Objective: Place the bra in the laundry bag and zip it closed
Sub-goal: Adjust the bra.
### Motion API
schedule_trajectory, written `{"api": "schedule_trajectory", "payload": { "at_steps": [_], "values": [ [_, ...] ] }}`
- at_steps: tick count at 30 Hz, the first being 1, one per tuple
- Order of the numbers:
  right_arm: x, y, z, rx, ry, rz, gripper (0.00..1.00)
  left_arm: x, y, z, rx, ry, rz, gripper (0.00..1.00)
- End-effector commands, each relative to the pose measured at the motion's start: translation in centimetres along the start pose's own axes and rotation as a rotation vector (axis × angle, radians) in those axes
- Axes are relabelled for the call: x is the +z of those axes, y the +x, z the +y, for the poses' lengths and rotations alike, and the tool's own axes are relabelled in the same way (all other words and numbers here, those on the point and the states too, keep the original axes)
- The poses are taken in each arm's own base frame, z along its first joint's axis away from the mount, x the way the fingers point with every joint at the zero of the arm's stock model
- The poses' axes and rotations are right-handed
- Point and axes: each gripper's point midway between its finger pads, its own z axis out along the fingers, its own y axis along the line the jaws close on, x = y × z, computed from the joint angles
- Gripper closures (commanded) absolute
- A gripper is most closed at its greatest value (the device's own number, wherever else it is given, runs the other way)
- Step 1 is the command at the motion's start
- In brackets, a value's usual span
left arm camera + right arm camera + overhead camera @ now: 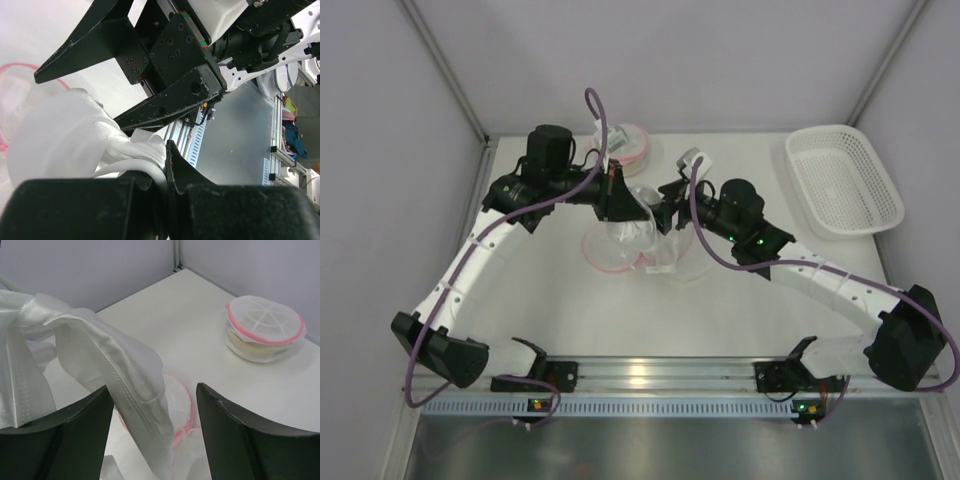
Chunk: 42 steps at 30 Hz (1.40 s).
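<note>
Pinching a bunched strap or edge of the white satin bra [65, 135], the left gripper [166, 170] is clamped tight on the fabric and holds it up off the table [730, 310], so the cups hang free over the open laundry bag [605, 258]. Right gripper [154, 390] has its jaws spread wide with nothing gripped; a fold of the bra with stitched seam drapes down between its fingers and lies against the left-hand one, loose, not pinched. Judgement: the lift is there to keep the garment gathered above the bag mouth, and the right one looks placed to re-take or push fabric down into it. The bag itself is a mesh pouch with a pink rim, lying flat directly below both wrists, partly hidden by the hanging cloth; whether any of the bra is already inside, can't tell. A second round bag [262, 327], pink zip shut and something pale inside, sits further back, well apart. White plastic basket [842, 180] sits at the far right, clear of the work. Room: both grippers are crowded nose to nose over the bag, little gap between them, so lateral moves risk a finger clash or a snag on the strap. Open table lies in front of the bag and to the right of it; booth walls are close at the back and left.
</note>
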Motion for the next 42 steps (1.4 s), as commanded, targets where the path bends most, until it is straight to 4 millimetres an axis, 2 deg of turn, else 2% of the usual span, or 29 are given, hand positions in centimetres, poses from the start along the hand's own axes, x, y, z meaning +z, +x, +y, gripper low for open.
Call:
{"api": "schedule_trajectory", "payload": {
  "at_steps": [1, 2, 5, 6, 8, 9, 10, 12, 16, 19, 20, 22, 23, 28, 32, 33, 34, 37, 38, 39, 41, 42],
  "values": [
    [-0.1, -3.1, 1.0, -0.041, -0.052, -0.114, 0.33, -1.2, -1.4, -2.2, 0.115, 0.042, -0.068, 1.0],
    [0.0, -2.8, 1.1, -0.04, -0.058, -0.108, 0.34, -1.3, -1.5, -2.4, 0.123, 0.039, -0.073, 1.0],
    [0.6, -2.6, 1.4, -0.024, -0.082, -0.107, 0.49, -1.5, -1.5, -2.5, 0.129, 0.036, -0.079, 1.0],
    [0.7, -2.9, 1.5, -0.02, -0.089, -0.116, 0.65, -1.4, -1.4, -2.3, 0.123, 0.033, -0.074, 1.0],
    [0.9, -3.3, 1.9, 0.001, -0.103, -0.133, 0.81, -1.2, -1.1, -1.7, 0.113, 0.017, -0.069, 1.0],
    [0.9, -3.6, 2.0, 0.006, -0.11, -0.146, 0.95, -1.2, -0.9, -1.4, 0.112, 0.006, -0.068, 1.0],
    [0.8, -4.1, 2.2, 0.029, -0.12, -0.165, 1.0, -1.1, -0.8, -1.2, 0.114, -0.007, -0.068, 1.0],
    [0.7, -4.9, 2.6, 0.052, -0.133, -0.183, 1.0, -1.0, -0.7, 0.1, 0.127, -0.061, -0.072, 1.0],
    [-0.4, -7.2, 4.3, 0.135, -0.212, -0.268, 1.0, -1.2, -1.7, 1.6, 0.143, -0.151, -0.096, 0.9],
    [-1.1, -7.6, 4.7, 0.163, -0.229, -0.289, 1.0, -2.0, -2.8, 1.8, 0.175, -0.216, -0.133, 0.65],
    [-1.2, -7.5, 4.6, 0.163, -0.223, -0.286, 1.0, -2.4, -3.4, 1.4, 0.2, -0.221, -0.15, 0.4],
    [-1.2, -7.4, 4.1, 0.167, -0.194, -0.283, 1.0, -3.7, -4.5, 0.3, 0.241, -0.251, -0.198, 0.25],
    [-1.2, -7.3, 4.0, 0.164, -0.186, -0.279, 1.0, -4.5, -5.3, -0.5, 0.274, -0.256, -0.223, 0.02],
    [-1.3, -7.8, 3.3, 0.184, -0.17, -0.28, 1.0, -8.1, -7.4, -4.0, 0.39, -0.31, -0.331, 0.02],
    [-1.4, -8.6, 2.8, 0.229, -0.171, -0.266, 1.0, -11.4, -8.7, -3.0, 0.415, -0.511, -0.401, 0.02],
    [-1.6, -9.5, 2.3, 0.236, -0.16, -0.277, 1.0, -11.6, -8.5, -2.5, 0.398, -0.541, -0.396, 0.02],
    [-1.6, -9.2, 1.8, 0.256, -0.127, -0.253, 1.0, -11.8, -8.5, -2.2, 0.376, -0.563, -0.401, 0.02],
    [-2.1, -10.9, 1.0, 0.251, -0.073, -0.265, 1.0, -12.2, -7.5, -0.2, 0.299, -0.65, -0.398, 0.02],
    [-2.1, -10.5, 0.8, 0.256, -0.054, -0.233, 1.0, -11.7, -6.5, 0.5, 0.259, -0.648, -0.379, 0.02],
    [-2.3, -11.4, 0.7, 0.248, -0.047, -0.241, 1.0, -11.8, -5.9, 0.1, 0.252, -0.633, -0.383, 0.02],
    [-2.4, -11.8, 0.3, 0.252, -0.016, -0.224, 1.0, -11.2, -4.4, 0.2, 0.203, -0.607, -0.366, 0.03],
    [-2.3, -11.8, 0.2, 0.255, -0.008, -0.217, 1.0, -11.3, -3.7, -1.0, 0.211, -0.563, -0.37, 0.03]
  ]
}}
